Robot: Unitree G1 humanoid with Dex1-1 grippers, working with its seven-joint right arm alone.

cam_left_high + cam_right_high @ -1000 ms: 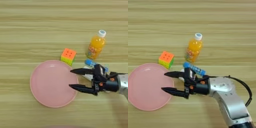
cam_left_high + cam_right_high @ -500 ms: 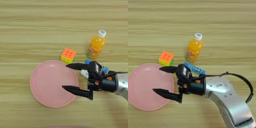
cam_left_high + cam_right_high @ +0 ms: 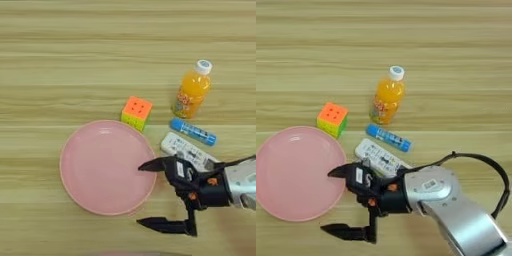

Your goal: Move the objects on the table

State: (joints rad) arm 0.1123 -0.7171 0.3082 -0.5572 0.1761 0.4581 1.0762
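Nearest the camera, the right end effector (image 3: 142,195) reached in from the right on its silver forearm (image 3: 456,205), its two black fingers (image 3: 162,226) spread wide apart and gripping nothing. One fingertip lay over the right rim of the pink plate (image 3: 100,167), and the other hung over bare wood just below the plate's lower right edge. A black cable (image 3: 491,165) looped up from the forearm in the right eye view.

The plate sat flat on the light wooden desk (image 3: 60,60), left of the end effector's body. Just beyond the wrist lay the white remote control (image 3: 185,150), slanted, its near end hidden behind the black housing. Just past it lay the blue tube (image 3: 192,131), also slanted, close to the remote; whether they touched could not be told. The orange and yellow puzzle cube (image 3: 136,113) stood at the plate's far right rim, very near it or touching. Farthest back, the small orange juice bottle (image 3: 191,91) with its white cap stood upright, just beyond the blue tube.
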